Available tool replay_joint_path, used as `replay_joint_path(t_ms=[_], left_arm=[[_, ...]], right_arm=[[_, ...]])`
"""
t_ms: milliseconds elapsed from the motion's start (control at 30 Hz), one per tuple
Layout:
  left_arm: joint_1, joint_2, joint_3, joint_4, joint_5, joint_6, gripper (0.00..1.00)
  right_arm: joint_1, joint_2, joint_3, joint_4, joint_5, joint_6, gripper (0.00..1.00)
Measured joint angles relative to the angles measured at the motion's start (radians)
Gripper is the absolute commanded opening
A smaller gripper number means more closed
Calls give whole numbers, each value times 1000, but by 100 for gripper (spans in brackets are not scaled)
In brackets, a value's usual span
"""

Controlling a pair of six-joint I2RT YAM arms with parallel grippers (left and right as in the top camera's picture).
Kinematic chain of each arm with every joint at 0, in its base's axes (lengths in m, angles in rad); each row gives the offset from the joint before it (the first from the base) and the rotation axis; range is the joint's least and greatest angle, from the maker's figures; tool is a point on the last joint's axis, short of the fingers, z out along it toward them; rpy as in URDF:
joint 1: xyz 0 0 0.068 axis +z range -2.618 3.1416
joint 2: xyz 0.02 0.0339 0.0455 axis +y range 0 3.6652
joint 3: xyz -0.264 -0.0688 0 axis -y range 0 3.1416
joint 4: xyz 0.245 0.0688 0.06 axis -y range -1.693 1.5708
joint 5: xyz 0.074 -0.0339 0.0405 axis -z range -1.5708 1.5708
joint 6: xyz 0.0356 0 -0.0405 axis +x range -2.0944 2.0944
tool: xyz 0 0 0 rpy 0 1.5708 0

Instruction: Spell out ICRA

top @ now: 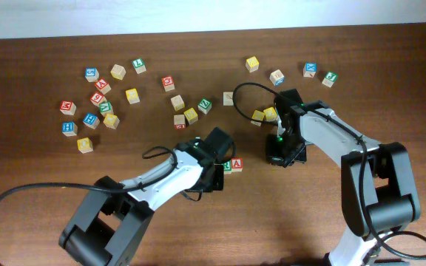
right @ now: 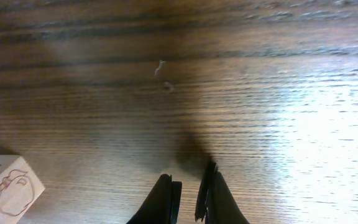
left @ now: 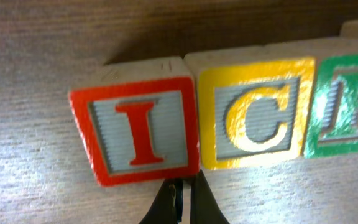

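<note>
1. Three lettered blocks fill the left wrist view, side by side on the table (top: 43,177): a red-framed I block (left: 135,130), a yellow-framed C block (left: 257,115) and a green-framed R block (left: 347,106), which is cut off at the right edge.
2. The I block sits slightly askew and meets the C block along their shared side. The C block and R block stand flush against each other.
3. In the overhead view, the R block shows just right of the left arm's wrist, with a red A block (top: 237,164) touching its right side. The arm covers the I and C blocks in this view.
4. The left gripper (left: 183,193) is at the near side of the row, level with the seam between I and C. Its fingers are drawn together with only a thin slit between them and hold nothing.
5. The right gripper (right: 188,186) hangs over bare table to the right of the row. Its fingers are nearly together and hold nothing.
6. A picture block (right: 8,190) lies at the lower left corner of the right wrist view, apart from the fingers.
7. Loose blocks (top: 98,96) are scattered across the far part of the table, well apart from the row.
</note>
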Motion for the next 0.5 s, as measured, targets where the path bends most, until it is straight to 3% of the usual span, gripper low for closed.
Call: replay_joint_path(t_ms=[167,333,500], left_arm=[[65,-111,15,-101,18,12,0],[366,-385,48,-204,18,38,0],[575,-399,47,-242,8,49,0]], right_arm=[[0,0,0,-4,-27,-6,4],[0,2,40,-116,-11,-71,4],[14,0,282,-202,16,-81,4]])
